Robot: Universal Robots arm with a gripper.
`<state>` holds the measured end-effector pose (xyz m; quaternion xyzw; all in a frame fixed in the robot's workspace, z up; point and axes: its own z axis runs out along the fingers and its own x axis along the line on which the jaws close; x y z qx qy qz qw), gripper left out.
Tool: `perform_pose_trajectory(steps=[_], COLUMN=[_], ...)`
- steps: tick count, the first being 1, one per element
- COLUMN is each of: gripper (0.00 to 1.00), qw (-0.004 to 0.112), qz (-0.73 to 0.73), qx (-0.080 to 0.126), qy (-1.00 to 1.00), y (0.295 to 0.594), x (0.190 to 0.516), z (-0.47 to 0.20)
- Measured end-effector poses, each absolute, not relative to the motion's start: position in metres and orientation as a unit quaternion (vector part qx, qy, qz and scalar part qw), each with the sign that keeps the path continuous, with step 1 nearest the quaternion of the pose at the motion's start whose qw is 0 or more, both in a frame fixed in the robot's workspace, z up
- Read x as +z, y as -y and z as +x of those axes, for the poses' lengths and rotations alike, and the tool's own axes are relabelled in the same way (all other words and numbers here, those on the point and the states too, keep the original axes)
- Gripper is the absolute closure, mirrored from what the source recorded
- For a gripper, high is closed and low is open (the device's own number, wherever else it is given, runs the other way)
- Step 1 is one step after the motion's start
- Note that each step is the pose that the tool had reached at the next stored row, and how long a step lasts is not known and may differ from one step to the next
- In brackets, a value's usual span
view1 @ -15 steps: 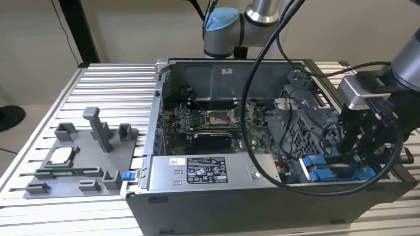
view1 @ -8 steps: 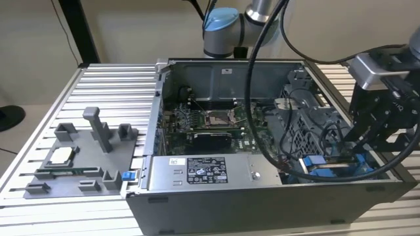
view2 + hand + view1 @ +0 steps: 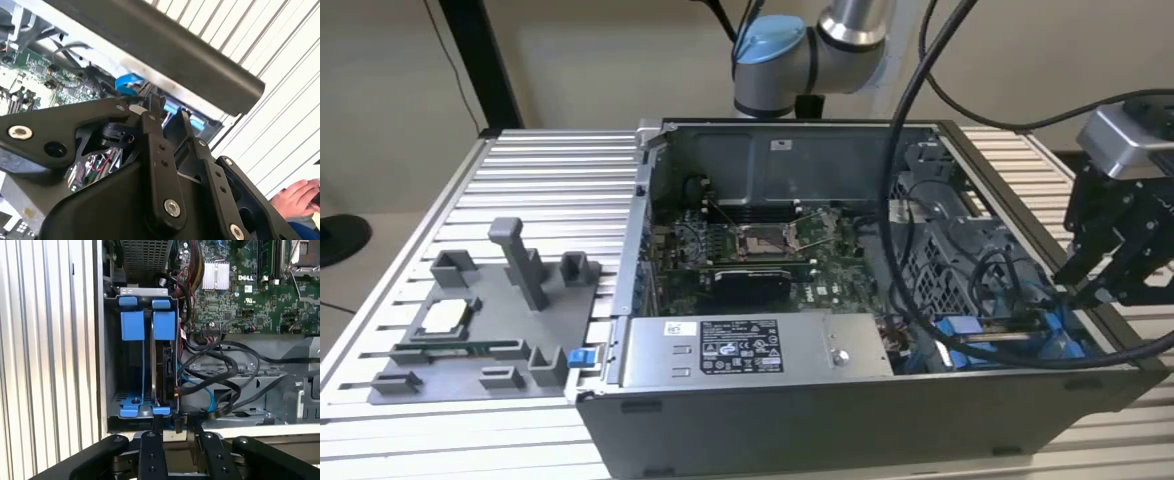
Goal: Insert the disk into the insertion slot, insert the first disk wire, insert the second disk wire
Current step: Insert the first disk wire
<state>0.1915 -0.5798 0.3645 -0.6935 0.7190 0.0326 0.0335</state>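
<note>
Ext. view, L to R: grey fixture tray (image 3: pixel 467 340), open PC case (image 3: pixel 854 420) w/ black cables (image 3: pixel 947 330) crossing over the insertion slot (image 3: pixel 1014 345), then gripper (image 3: pixel 1110 288) at the case's right edge. First wrist view: the disk (image 3: pixel 168 370) stands edge-on in the slot, near end just beside gripper. Grip state: open.
</note>
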Motion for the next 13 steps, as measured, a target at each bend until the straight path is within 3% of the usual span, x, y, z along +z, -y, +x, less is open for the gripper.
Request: perform_pose_trajectory(steps=[6, 13], gripper=[0.0, 0.0], qw=[0.032, 0.022], qz=[-0.696, -0.708], qx=[0.035, 0.045], qy=[-0.717, -0.704], y=[0.5731, 0.5724], x=[0.3613, 0.3578], z=[0.1955, 0.1963])
